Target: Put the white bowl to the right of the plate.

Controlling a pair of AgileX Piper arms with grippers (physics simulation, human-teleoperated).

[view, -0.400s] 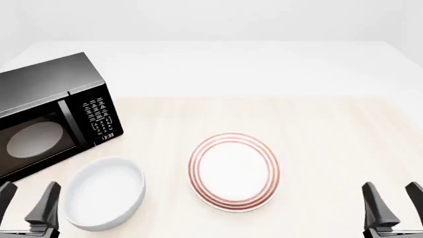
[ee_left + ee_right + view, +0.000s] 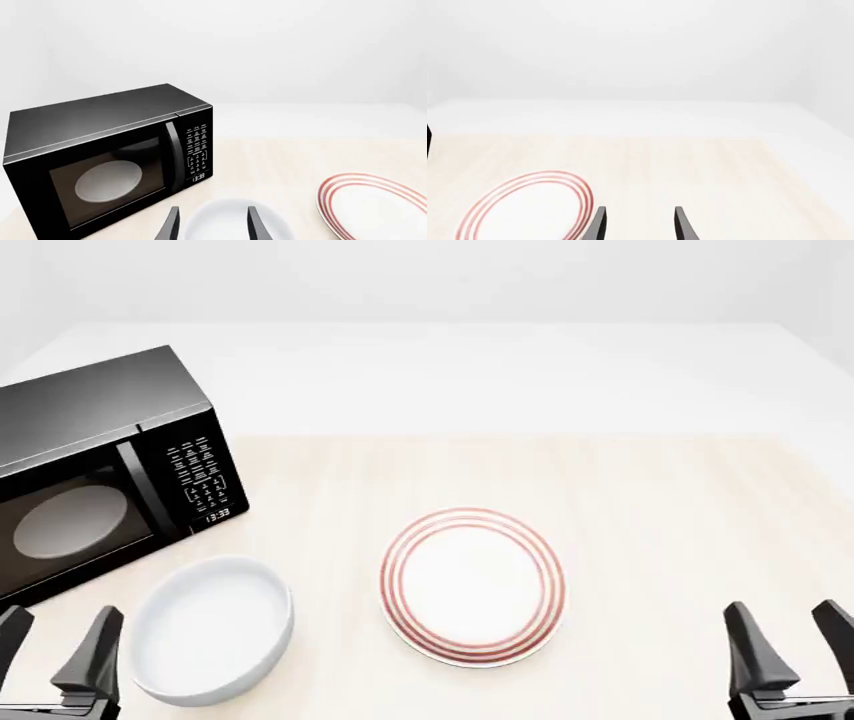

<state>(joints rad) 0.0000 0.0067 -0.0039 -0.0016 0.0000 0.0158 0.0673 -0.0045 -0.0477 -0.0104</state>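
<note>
Two tools sit spread apart and hold nothing: left tool [image 2: 54,650] just left of the white bowl [image 2: 210,628], right tool [image 2: 795,645] at near right. The bowl lies left of the plate [image 2: 473,585], near the microwave [image 2: 100,475]. Carried low, the bowl could clip the plate on the counter [image 2: 667,500].

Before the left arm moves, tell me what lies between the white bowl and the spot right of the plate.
The plate itself lies in the way: the white bowl sits to its left, so a straight path rightward crosses over it. Beyond the plate, the table shows bare wood. Nothing visible stands between the left gripper and the bowl.
</note>
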